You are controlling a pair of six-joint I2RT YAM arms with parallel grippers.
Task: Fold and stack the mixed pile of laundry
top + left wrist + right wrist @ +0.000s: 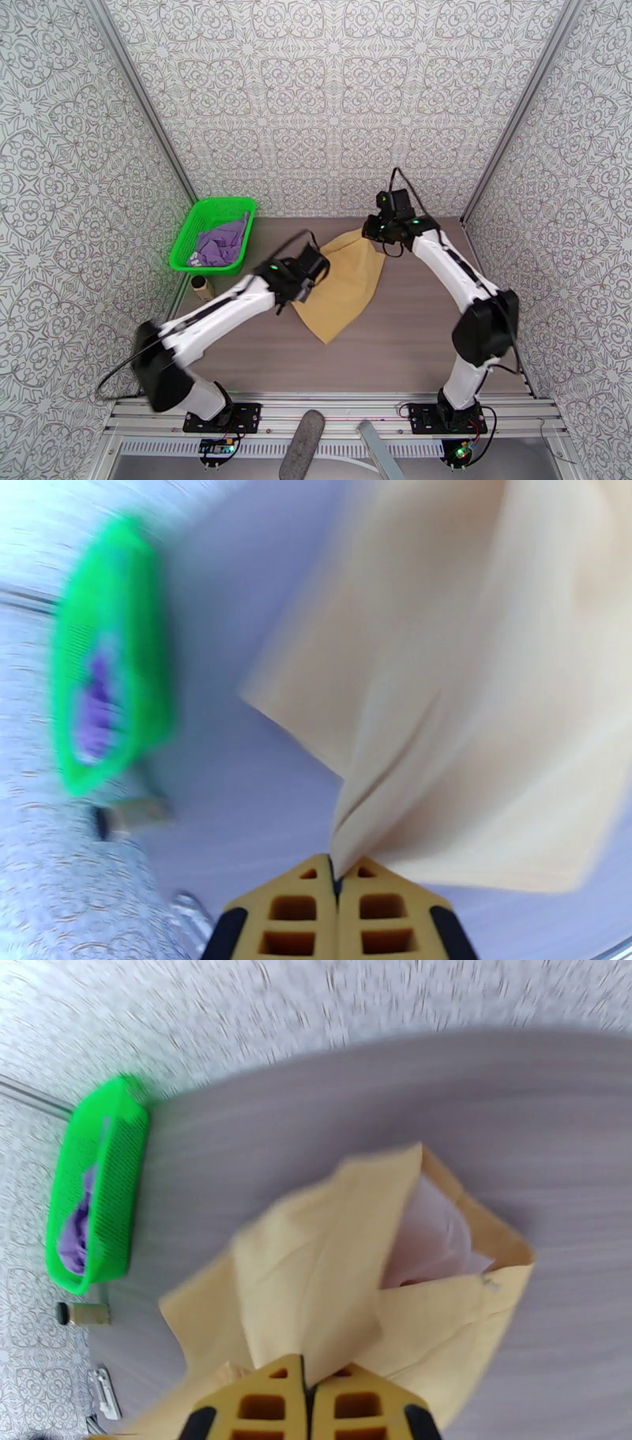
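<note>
Top view: mustard-tan garment (347, 284) spans the middle of the bench (426, 347), unfolded. The left end effector (303, 292) has its near-left edge and the right end effector (379, 231) its far corner. Purple T-shirt (221, 245) lies crumpled in the green basket (183, 237) at far left, well apart from the tan piece

Left wrist: fingers pressed together, pinching a tan edge; cloth fans away from the grip. Picture blurred

Right wrist: fingers pressed together on a tan fold; the garment's opening shows a pale inside

Progress, judged: early. No fold made, no stack. Left to do: fold the tan piece, fetch and fold the purple one, stack both
</note>
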